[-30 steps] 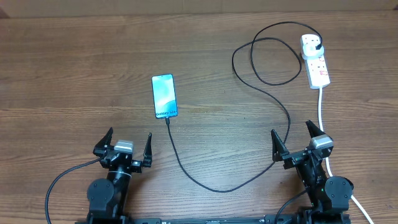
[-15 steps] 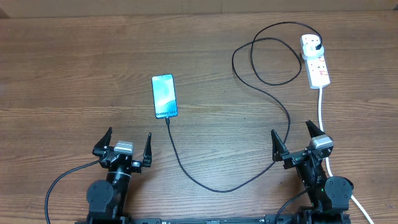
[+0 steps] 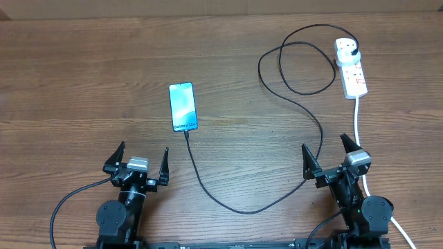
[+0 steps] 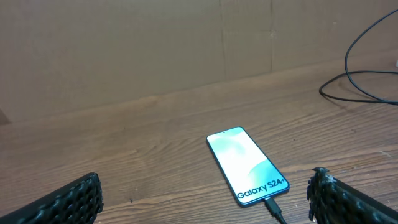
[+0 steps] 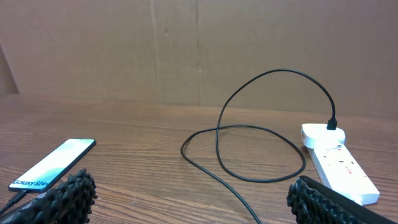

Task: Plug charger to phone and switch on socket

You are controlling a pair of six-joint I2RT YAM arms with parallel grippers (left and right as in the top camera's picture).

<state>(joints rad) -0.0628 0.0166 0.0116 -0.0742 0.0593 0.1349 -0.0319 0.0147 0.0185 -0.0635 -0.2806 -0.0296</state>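
Charger (image 5: 280, 70) looks plugged into the phone (image 3: 183, 106) mid-desk, and into the socket (image 3: 351, 69), far right corner. Switch on? Can't tell. Left claw (image 3: 143, 151) and right claw (image 3: 324, 144): wide open, empty, near edge.

Overhead: fixed high above, looking straight down on the whole wooden table (image 3: 83, 83), phone (image 3: 183, 106) left of centre and small in frame. Left wrist: low over the tabletop on the near side of the phone, facing the far cardboard wall (image 4: 124, 50), phone close ahead and slightly right; right wrist: equally low, well right of the phone, facing the same wall, phone at far left edge, socket (image 5: 339, 163) at right. Shared by all three: the phone, plus the charger (image 5: 217, 129) loop right of it.
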